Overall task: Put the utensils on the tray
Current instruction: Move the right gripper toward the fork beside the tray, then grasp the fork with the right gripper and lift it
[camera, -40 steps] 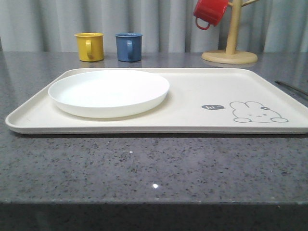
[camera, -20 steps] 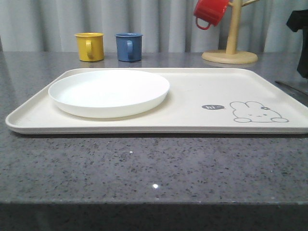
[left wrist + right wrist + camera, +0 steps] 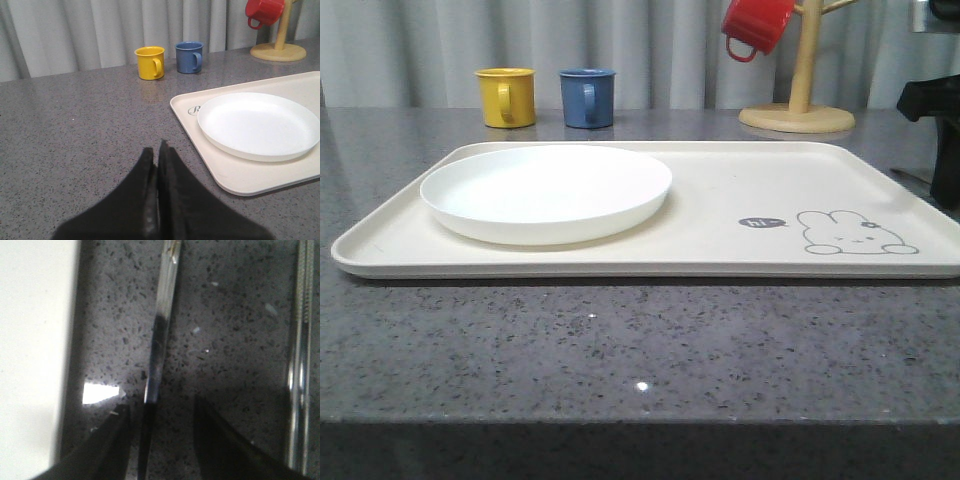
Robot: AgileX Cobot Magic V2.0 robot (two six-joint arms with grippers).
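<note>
The cream tray (image 3: 720, 190) with the rabbit drawing lies across the table, and its rim (image 3: 30, 340) also shows in the right wrist view. On the grey counter just beside that rim lies a long flat silver utensil (image 3: 161, 330). My right gripper (image 3: 160, 405) is open, low over the counter, with this utensil running between its fingers and not clamped. A second slim silver utensil (image 3: 299, 350) lies parallel, farther from the tray. The right arm (image 3: 932, 140) is at the tray's right end. My left gripper (image 3: 156, 150) is shut and empty, over bare counter left of the tray.
A round white plate (image 3: 546, 190) fills the tray's left half. A yellow mug (image 3: 507, 96) and a blue mug (image 3: 588, 96) stand behind the tray. A wooden mug tree (image 3: 800, 100) with a red mug (image 3: 756, 24) stands at the back right.
The right arm has come into the front view at the right edge and has dropped lower beside the tray. The tray, plate and mugs have not moved.
</note>
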